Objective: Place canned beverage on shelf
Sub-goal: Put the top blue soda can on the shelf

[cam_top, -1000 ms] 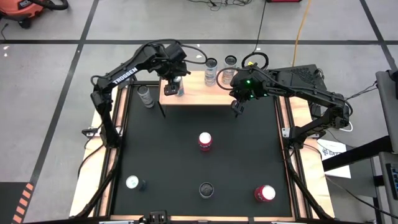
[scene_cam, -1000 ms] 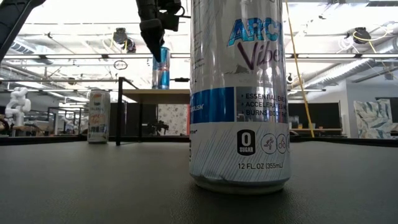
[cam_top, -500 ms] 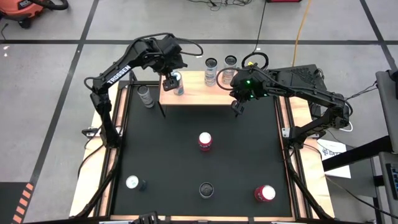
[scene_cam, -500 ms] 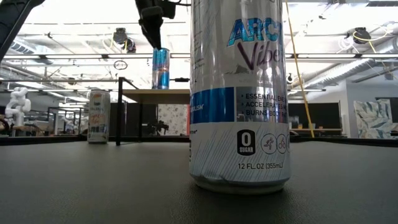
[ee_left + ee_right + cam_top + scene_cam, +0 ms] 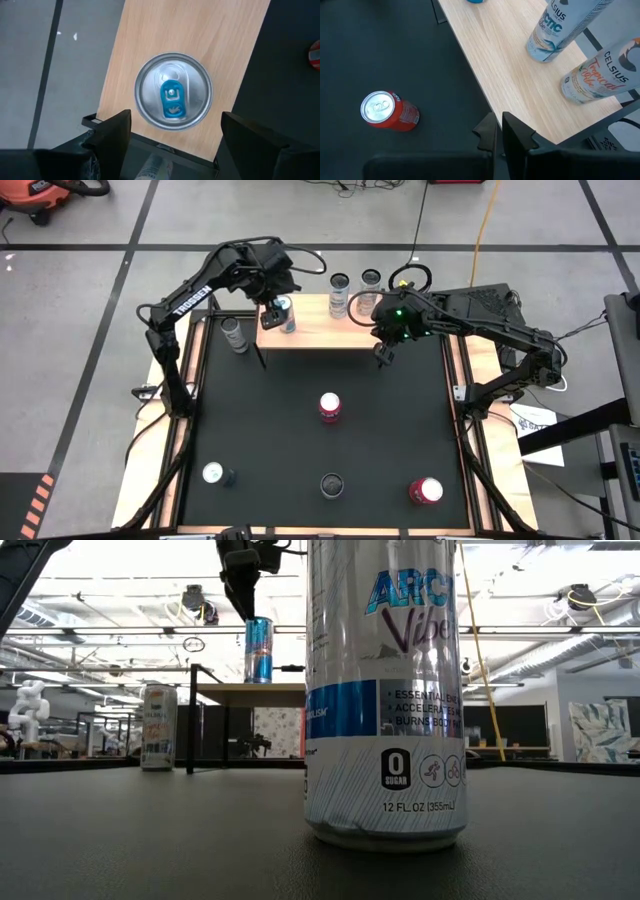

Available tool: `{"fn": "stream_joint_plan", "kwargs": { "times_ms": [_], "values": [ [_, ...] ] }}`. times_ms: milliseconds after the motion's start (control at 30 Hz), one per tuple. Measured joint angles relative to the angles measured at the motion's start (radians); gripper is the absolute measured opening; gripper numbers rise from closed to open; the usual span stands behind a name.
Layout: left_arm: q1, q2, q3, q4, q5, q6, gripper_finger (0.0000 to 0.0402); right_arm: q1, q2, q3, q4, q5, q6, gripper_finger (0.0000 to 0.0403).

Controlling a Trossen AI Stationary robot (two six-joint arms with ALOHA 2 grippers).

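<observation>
One blue-tabbed can (image 5: 173,98) stood upright on the shelf (image 5: 310,320), toward its ten o'clock corner, directly beneath the left gripper (image 5: 272,312), whose jaws were wide apart and empty. The right gripper (image 5: 384,355), jaws closed on nothing, waited off the shelf's four o'clock edge above the surface (image 5: 290,430).

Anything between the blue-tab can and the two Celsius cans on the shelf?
Nothing: the high view shows bare shelf board between the blue-tab can and the two Celsius cans.

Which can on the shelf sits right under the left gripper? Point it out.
The blue-tabbed can, alone at the shelf's left end; the other two stand together at the right end.
</observation>
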Motion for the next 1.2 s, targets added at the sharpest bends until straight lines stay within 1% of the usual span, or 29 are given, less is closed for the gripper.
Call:
{"fn": "stream_joint_plan", "kwargs": {
  "times_ms": [167,467,833,967,1200],
  "values": [
    [0.0,-0.022,0.0,-0.001,-0.001,-0.02,0.0302,0.0,0.0,0.0,-0.019,0.0,0.0,0.0013],
    [0.001,-0.025,0.0,-0.002,-0.002,-0.025,0.0302,0.001,0.0,0.0,-0.042,0.0,0.029,0.0013],
    [0.01,-0.027,-0.001,-0.003,0.007,-0.053,0.0302,0.001,0.0,0.0,-0.133,0.0,0.106,0.0013],
    [0.008,-0.052,-0.002,-0.003,0.019,-0.053,0.0302,0.001,0.0,0.0,-0.165,0.0,0.13,0.0013],
    [0.008,-0.101,-0.002,-0.003,0.022,-0.077,0.0302,0.015,0.0,0.0,-0.171,0.0,0.135,0.0013]
  ]
}}
